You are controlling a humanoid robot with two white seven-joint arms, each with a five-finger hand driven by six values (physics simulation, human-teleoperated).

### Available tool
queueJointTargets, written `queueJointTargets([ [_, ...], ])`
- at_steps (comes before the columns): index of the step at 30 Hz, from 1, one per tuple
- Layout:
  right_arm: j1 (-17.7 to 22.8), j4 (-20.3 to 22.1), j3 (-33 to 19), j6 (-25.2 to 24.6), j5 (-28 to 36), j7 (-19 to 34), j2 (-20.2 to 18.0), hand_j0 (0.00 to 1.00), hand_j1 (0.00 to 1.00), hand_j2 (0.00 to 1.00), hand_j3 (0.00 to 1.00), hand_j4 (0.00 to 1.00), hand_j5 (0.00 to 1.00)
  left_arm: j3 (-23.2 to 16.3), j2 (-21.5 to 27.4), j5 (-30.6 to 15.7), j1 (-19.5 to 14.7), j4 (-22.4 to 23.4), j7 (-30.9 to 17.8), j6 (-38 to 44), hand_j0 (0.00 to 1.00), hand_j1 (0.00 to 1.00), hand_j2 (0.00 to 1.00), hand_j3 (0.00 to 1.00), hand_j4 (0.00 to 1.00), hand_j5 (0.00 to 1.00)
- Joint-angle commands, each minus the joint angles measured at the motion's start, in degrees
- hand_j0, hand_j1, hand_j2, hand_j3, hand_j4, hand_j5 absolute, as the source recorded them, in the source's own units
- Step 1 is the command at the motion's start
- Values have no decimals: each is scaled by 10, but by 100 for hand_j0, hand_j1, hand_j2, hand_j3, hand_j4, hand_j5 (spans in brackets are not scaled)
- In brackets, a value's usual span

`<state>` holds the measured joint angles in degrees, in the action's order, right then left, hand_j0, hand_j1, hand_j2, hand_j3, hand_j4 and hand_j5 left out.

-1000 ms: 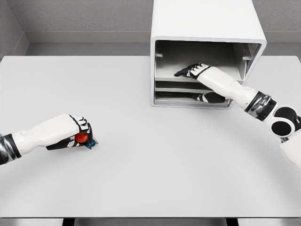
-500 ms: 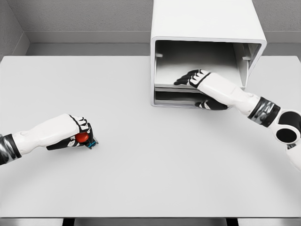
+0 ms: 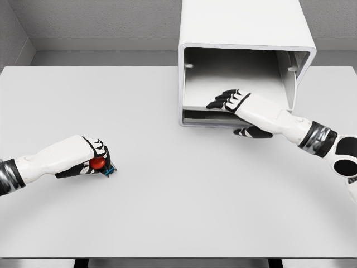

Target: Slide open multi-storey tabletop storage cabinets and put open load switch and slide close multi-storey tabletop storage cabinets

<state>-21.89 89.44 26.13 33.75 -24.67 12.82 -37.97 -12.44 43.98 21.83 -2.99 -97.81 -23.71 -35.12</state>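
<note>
The white multi-storey cabinet [image 3: 245,25] stands at the table's back right, its front open. My right hand [image 3: 230,114] is shut on the front edge of the cabinet's upper drawer [image 3: 223,84], with the fingers on top and the thumb underneath. The drawer sticks out to the cabinet's front lip. A lower shelf shows only as a dark slot beneath it. At the left, the load switch [image 3: 100,164], with a red knob on a teal base, rests on the table. My left hand [image 3: 92,159] is shut on it, hiding most of the switch.
The white table [image 3: 184,190] spreads wide between the two hands. A grey wall runs behind it. The table's front edge lies near the bottom of the view.
My right hand has drawn back toward me and down, bringing the upper drawer outward with it. The left hand and the switch have stayed put.
</note>
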Motion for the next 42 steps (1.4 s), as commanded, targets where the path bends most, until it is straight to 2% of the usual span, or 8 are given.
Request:
queueJointTargets([
  [1, 0, 8, 4, 5, -20, 2, -5, 88, 88, 88, 88, 88, 88, 0, 1, -5, 0, 0, 1, 1, 34, 34, 34, 34, 34, 34],
  [9, 28, 40, -17, 5, -20, 2, -18, 88, 88, 88, 88, 88, 88, 1, 1, -4, 0, 1, 1, 1, 34, 34, 34, 34, 34, 34],
  [16, 36, 45, -19, 5, -19, 1, -26, 88, 88, 88, 88, 88, 88, 1, 1, -4, 0, 0, 0, 1, 34, 34, 34, 34, 34, 34],
  [20, 57, 75, -49, 6, -18, 1, -31, 89, 89, 89, 89, 89, 89, 1, 1, -5, 1, 0, 1, 1, 34, 34, 34, 34, 34, 34],
  [31, 73, 86, -118, 13, -11, 1, -30, 89, 89, 89, 89, 89, 89, 23, -14, -6, 9, -16, 1, 1, 34, 34, 34, 34, 34, 34],
  [32, 73, 86, -129, 13, -11, 0, -30, 87, 87, 87, 87, 87, 87, 25, -14, -6, 9, -16, 0, 1, 34, 34, 34, 34, 34, 34],
  [36, 89, 85, -172, 13, -11, 0, -29, 60, 60, 60, 60, 60, 60, 36, -14, -8, 9, -29, 1, 1, 34, 34, 34, 34, 34, 34],
  [42, 123, 105, -217, 13, 27, 2, -30, 50, 50, 50, 50, 50, 50, 37, -14, -8, 9, -38, 1, 1, 34, 34, 34, 34, 34, 34],
])
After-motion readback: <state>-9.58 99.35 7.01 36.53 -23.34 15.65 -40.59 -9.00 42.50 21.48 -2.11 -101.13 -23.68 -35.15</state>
